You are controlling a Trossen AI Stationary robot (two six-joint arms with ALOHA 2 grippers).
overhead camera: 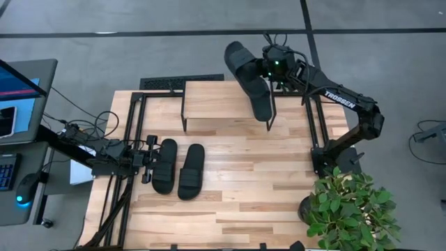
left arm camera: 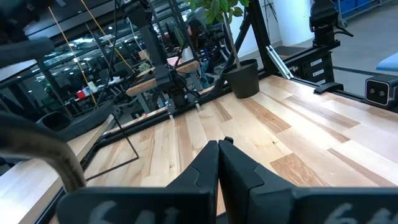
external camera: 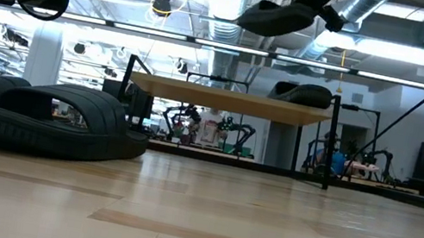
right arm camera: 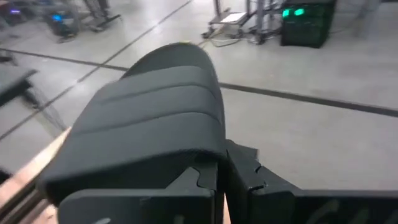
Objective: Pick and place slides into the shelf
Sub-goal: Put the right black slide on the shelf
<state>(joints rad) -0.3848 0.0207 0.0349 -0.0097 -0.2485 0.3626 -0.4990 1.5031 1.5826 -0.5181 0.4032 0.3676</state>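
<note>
Right now my right pincer (overhead camera: pixel 268 67) is clamped shut on 1 slide (overhead camera: pixel 240 61), holding it in the air above the far right corner of the shelf (overhead camera: pixel 216 101). I grip it by the edge near the strap so the sole hangs free, ready, I judge, to be lowered onto the wooden top. A second slide (overhead camera: pixel 260 97) already lies on the shelf's right end, slanting toward its near right corner, so the one I carry needs a spot beside it, not on it.

My left pincer (overhead camera: pixel 144 159) is closed with nothing in it, held up in the air at the tabletop's left edge, just beside the remaining pair (overhead camera: pixel 178 167). Those 2 slides lie side by side, soles down, toward the left of the tabletop (overhead camera: pixel 265 181), near of the shelf; I think they are left there as the next pickups, within my left arm's reach.

The tabletop is pale wood planking. A potted plant (overhead camera: pixel 348 206) stands at its near right corner. Beyond lies grey floor with dark lines, and a desk with a monitor (overhead camera: pixel 14 84) sits off to the left.
</note>
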